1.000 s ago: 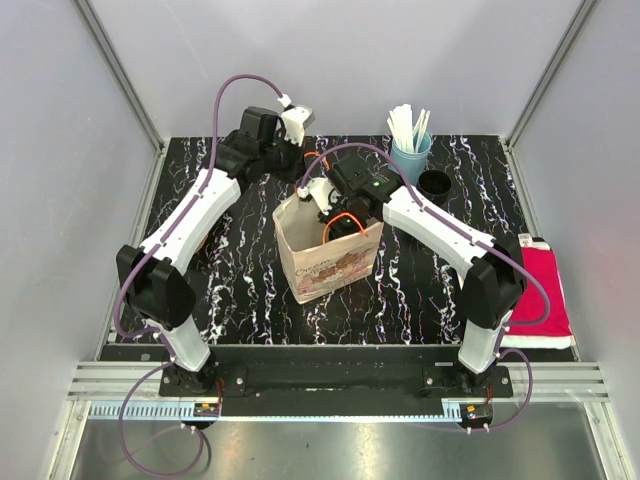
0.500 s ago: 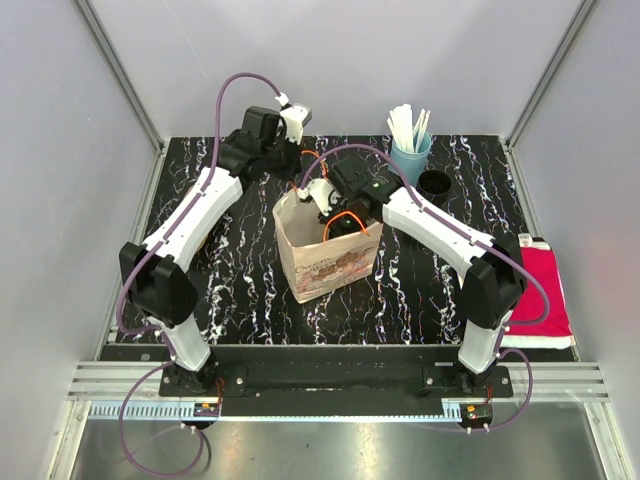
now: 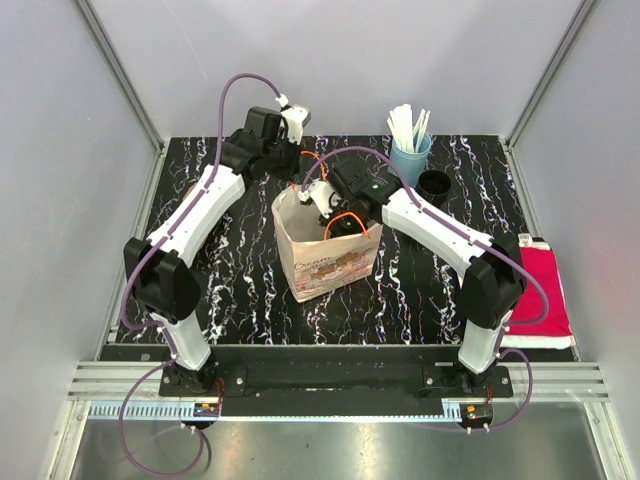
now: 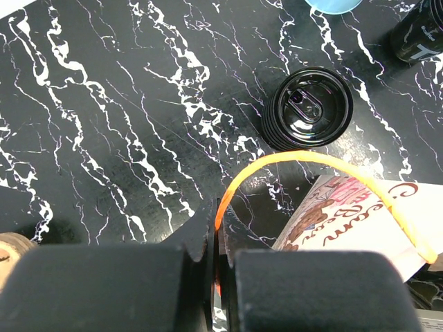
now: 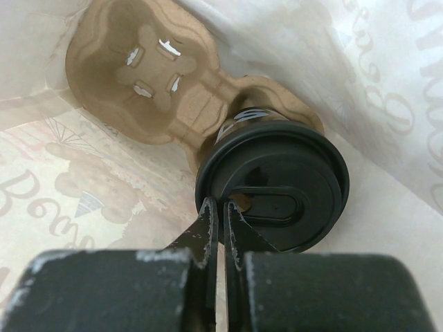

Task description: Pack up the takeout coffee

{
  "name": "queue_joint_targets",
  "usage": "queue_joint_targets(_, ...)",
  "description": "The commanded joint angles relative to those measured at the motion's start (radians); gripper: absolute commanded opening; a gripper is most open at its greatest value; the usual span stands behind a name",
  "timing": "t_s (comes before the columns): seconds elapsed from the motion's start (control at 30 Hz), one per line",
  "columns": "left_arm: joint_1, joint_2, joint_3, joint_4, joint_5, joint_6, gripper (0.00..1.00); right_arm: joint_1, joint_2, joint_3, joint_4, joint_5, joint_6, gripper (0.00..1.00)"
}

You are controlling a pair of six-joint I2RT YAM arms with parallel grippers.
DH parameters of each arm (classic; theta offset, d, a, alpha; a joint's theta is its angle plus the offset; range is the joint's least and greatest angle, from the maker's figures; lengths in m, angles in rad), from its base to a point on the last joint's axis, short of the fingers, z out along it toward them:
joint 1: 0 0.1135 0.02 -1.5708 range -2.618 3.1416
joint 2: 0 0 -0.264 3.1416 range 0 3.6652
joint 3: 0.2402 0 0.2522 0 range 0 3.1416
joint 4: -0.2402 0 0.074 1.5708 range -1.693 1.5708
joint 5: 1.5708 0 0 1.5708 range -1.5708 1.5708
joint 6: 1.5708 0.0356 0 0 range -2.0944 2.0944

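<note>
Camera above: paper bag (image 3: 330,262) stands open at mid-bench (image 3: 230,270); left gripper (image 3: 297,180) sits at the bag's far rim; right gripper (image 3: 332,222) is sunk in the bag mouth; neither gripper's opening is readable from here; blue cup of stirrers (image 3: 411,152) stands well apart at the far right.

Left wrist: jaws pressed together on the bag's orange handle (image 4: 311,162), loop arching toward the bag edge; stack of black lids stands upright on the bench just beyond the bag, lid facing the camera, axis vertical; it lies ahead and to the right of this gripper, which is occupied.

Right wrist: jaws closed to a thin slit, nothing seen between them; tips hang at the near rim of the coffee cup (image 5: 277,187), contact not resolvable; that cup is seated upright in one well of the cardboard carrier (image 5: 201,104) at the bag floor; empty well (image 5: 145,69) lies up and left of it.

Judgement: one cup packed; the other well is empty; right arm is not free, still at the cup; bag wall is the snag risk.
</note>
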Motion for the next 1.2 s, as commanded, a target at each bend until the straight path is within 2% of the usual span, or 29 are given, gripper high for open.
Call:
queue_joint_targets(0.0,0.006,-0.017,0.035,0.04,0.038,-0.01,0.0,0.01,-0.042,-0.003,0.01,0.01,-0.014,0.0)
queue_joint_targets(0.27,0.006,-0.054,0.006,0.066,0.104,-0.01,0.0,0.008,-0.039,-0.003,0.01,0.013,-0.019,0.0)
queue_joint_targets(1.17,-0.011,-0.087,-0.018,0.073,0.126,-0.009,0.0,0.01,0.003,-0.003,0.012,0.023,-0.02,0.0)
